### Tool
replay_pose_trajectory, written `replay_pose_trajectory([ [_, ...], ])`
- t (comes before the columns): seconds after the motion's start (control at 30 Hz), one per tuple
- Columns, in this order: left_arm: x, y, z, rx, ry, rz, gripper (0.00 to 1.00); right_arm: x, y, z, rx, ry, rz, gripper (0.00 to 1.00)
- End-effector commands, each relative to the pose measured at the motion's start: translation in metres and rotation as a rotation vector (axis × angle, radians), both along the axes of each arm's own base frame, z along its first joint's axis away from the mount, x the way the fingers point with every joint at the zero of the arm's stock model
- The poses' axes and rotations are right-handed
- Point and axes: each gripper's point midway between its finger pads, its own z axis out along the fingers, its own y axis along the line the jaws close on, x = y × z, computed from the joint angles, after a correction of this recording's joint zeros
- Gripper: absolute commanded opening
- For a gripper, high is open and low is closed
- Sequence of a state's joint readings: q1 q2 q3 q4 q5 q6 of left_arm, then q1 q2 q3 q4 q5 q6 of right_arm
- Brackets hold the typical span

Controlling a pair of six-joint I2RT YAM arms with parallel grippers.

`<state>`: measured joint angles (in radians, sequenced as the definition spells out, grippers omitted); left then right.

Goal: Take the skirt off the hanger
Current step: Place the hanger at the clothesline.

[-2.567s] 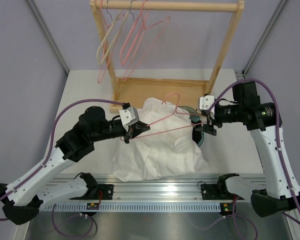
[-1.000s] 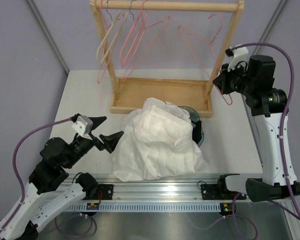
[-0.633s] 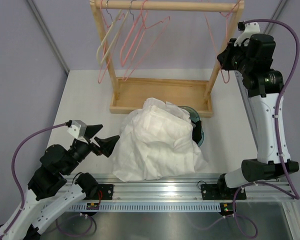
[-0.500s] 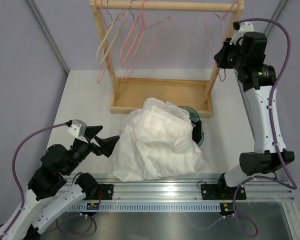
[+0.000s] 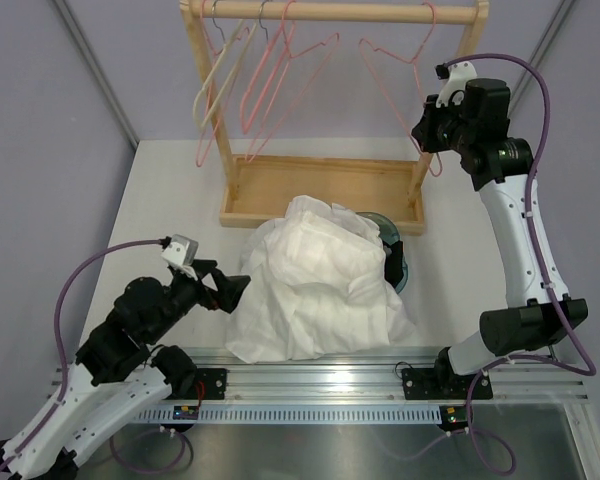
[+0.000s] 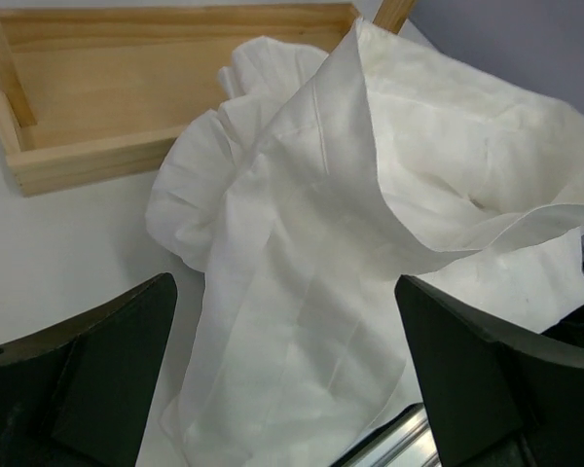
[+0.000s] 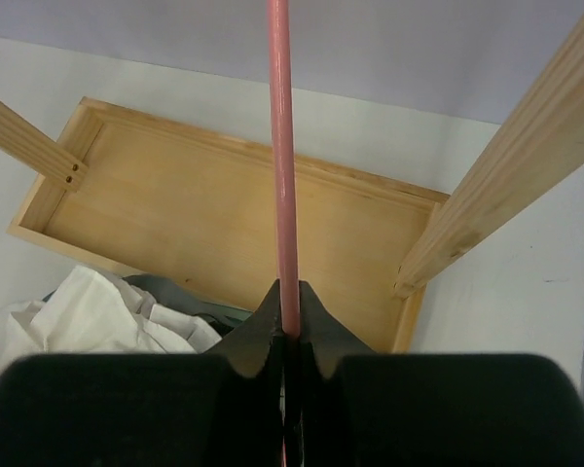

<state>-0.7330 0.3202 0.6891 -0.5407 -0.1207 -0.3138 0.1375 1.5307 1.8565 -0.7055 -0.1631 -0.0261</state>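
A bare pink hanger (image 5: 390, 55) hangs by its hook from the wooden rail. My right gripper (image 5: 421, 137) is shut on its wire (image 7: 282, 146), which runs straight up from between the jaws (image 7: 290, 321). A large white garment (image 5: 315, 285) lies heaped over the teal tub (image 5: 393, 240). No grey skirt shows plainly; a grey sliver (image 7: 170, 289) peeks from under the white cloth and I cannot tell what it is. My left gripper (image 5: 225, 287) stands wide open at the heap's left edge, the white cloth (image 6: 370, 195) before its fingers (image 6: 78, 379), touching nothing.
The wooden rack (image 5: 330, 13) stands at the back on its tray base (image 5: 320, 185), its right post (image 7: 506, 185) close beside my right gripper. Several cream and pink hangers (image 5: 260, 80) hang at the rail's left end. The metal base rail (image 5: 310, 385) runs along the front.
My right arm has lifted the hanger from beside the right post and swung back toward the rack; its hook now sits over the rail. My left gripper, now open, has moved nearer the white heap.
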Motion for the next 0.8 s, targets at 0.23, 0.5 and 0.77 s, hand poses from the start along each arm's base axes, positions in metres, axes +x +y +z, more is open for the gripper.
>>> replay_pose_trajectory([
  [0.23, 0.013, -0.021, 0.003, -0.016, -0.022, -0.042, 0.99, -0.040, 0.017, 0.042, -0.052, -0.132, 0.184, 0.45],
  [0.5, 0.002, -0.048, -0.024, 0.226, -0.185, -0.336, 0.99, -0.122, 0.035, 0.069, -0.208, -0.291, 0.495, 0.95],
  [0.77, 0.039, -0.043, -0.049, 0.496, -0.212, -0.297, 0.99, -0.186, 0.038, 0.024, -0.335, -0.286, 0.709, 0.99],
])
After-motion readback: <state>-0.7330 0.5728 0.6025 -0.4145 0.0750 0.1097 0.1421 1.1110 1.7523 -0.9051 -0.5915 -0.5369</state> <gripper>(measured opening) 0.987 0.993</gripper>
